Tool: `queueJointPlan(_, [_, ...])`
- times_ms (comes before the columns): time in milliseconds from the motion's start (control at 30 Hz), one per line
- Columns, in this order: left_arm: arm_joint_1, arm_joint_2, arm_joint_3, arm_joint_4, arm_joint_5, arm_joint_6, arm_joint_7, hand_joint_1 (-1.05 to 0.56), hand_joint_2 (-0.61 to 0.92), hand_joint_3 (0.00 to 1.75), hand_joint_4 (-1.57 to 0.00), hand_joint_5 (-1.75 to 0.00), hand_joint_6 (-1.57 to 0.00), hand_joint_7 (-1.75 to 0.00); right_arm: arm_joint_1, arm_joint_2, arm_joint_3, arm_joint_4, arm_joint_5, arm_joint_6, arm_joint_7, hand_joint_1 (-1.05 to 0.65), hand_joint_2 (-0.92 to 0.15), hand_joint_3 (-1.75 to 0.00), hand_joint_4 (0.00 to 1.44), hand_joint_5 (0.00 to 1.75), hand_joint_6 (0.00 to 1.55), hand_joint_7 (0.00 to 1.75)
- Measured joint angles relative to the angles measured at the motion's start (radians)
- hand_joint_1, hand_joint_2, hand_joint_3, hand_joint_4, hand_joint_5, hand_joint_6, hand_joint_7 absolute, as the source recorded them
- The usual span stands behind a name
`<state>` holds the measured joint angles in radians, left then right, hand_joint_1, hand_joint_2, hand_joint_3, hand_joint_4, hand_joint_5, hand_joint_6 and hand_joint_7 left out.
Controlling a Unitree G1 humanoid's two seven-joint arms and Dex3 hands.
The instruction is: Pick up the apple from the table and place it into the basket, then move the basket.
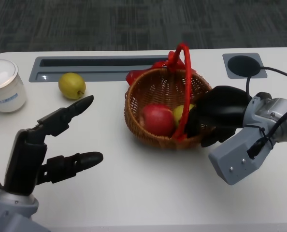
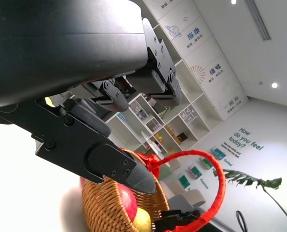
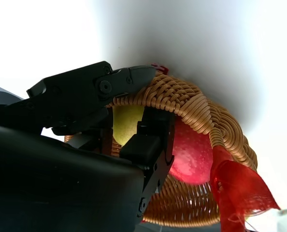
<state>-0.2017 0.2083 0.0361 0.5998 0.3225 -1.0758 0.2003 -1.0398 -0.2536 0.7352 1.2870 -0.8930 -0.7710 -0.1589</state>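
Head view is showing the apple [image 1: 158, 119] already lying in the basket [image 1: 148, 133]; right hand [image 1: 220, 115] is gripping its rim, left hand [image 1: 56, 145] hanging open. Next: shifting the basket steadily.

white table [image 1: 134, 183] with rounded far corners. on it: wicker basket [image 1: 153, 89] with red handle right of centre, yellow fruit [image 1: 72, 85] left of it, well apart, white lidded jar [image 1: 4, 86] near left edge. long grey recessed slot [image 1: 85, 67] along the far side, grey plate with black round cap [image 1: 245, 65] far right, black cable [image 1: 279, 72] running past it.
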Motion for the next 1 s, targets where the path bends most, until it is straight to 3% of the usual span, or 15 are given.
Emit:
queueJointPlan(67, [0.0,-0.001,0.0,0.0,0.0,0.0,0.0,-0.58,0.78,0.0,-0.69,-0.01,-0.64,-0.01,-0.002,0.0,-0.001,0.001,0.002,0.012,0.017,-0.31,-0.92,-0.08,0.69,1.01,0.8,0.75])
queueJointPlan(100, [0.0,-0.001,0.0,0.0,0.0,0.0,0.0,-0.58,0.78,0.0,-0.69,-0.01,-0.64,-0.01,-0.003,0.0,-0.003,0.001,0.004,0.015,0.027,-0.31,-0.92,-0.06,0.71,0.98,0.83,0.7])
queueJointPlan(233, [0.0,-0.001,0.001,0.0,0.001,0.0,0.0,-0.59,0.79,0.0,-0.69,0.0,-0.64,0.0,-0.005,0.0,-0.017,0.002,0.02,0.019,0.049,-0.3,-0.92,-0.08,0.61,1.42,0.72,1.02])
queueJointPlan(367, [0.0,-0.002,0.002,-0.001,0.001,0.0,0.0,-0.58,0.79,0.0,-0.69,0.0,-0.64,0.0,-0.005,0.004,-0.021,0.001,0.026,0.023,0.048,-0.31,-0.92,-0.11,0.57,1.59,0.64,1.23])
queueJointPlan(433, [0.0,-0.002,0.002,-0.001,0.0,0.0,0.0,-0.58,0.79,0.0,-0.69,0.0,-0.64,0.0,-0.005,0.007,-0.019,0.002,0.024,0.036,0.045,-0.3,-0.92,-0.15,0.56,1.57,0.63,1.24])
queueJointPlan(600, [0.002,-0.003,0.002,-0.002,-0.001,-0.002,0.0,-0.58,0.79,0.0,-0.69,0.0,-0.64,0.0,-0.008,0.009,-0.02,0.019,0.025,0.096,0.056,-0.25,-0.92,-0.14,0.64,1.26,0.67,1.11])
queueJointPlan(767, [0.005,-0.003,0.002,-0.002,-0.002,-0.007,0.0,-0.57,0.78,0.0,-0.69,0.0,-0.64,0.0,-0.018,0.007,-0.021,0.043,0.024,0.201,0.064,-0.22,-0.92,-0.15,0.58,1.49,0.62,1.25])
queueJointPlan(1000, [0.027,-0.003,0.002,-0.013,-0.01,-0.011,0.0,-0.57,0.78,0.0,-0.7,0.0,-0.64,0.0,-0.022,-0.017,-0.02,0.063,0.014,0.249,0.031,-0.22,-0.92,-0.04,0.64,1.44,0.74,0.96])
